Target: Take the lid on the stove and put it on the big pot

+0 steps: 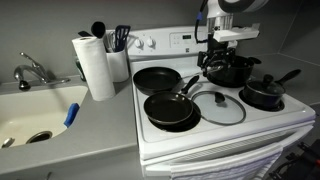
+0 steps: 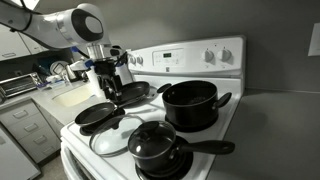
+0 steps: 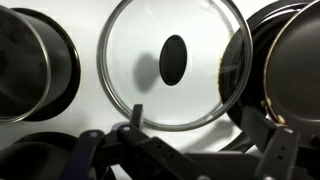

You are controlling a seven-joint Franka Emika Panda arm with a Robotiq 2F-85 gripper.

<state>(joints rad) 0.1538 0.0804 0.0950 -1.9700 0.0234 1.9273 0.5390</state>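
Note:
The clear-glass lid (image 1: 218,106) with its black centre knob lies flat on the front of the white stove (image 1: 235,125), between a frying pan and the saucepan. It also shows in an exterior view (image 2: 108,137) and fills the wrist view (image 3: 173,62). The big pot (image 1: 228,68) with loop handles stands uncovered on a back burner, as both exterior views show (image 2: 190,103). My gripper (image 1: 222,47) hangs above the stove (image 2: 108,76), behind the lid. Its fingers (image 3: 200,125) are spread apart and hold nothing.
Two black frying pans (image 1: 170,108) (image 1: 157,78) sit on the burners beside the lid. A lidded long-handled saucepan (image 1: 265,93) stands in front of the big pot. A paper towel roll (image 1: 95,65), a utensil holder and a sink (image 1: 35,110) are on the counter.

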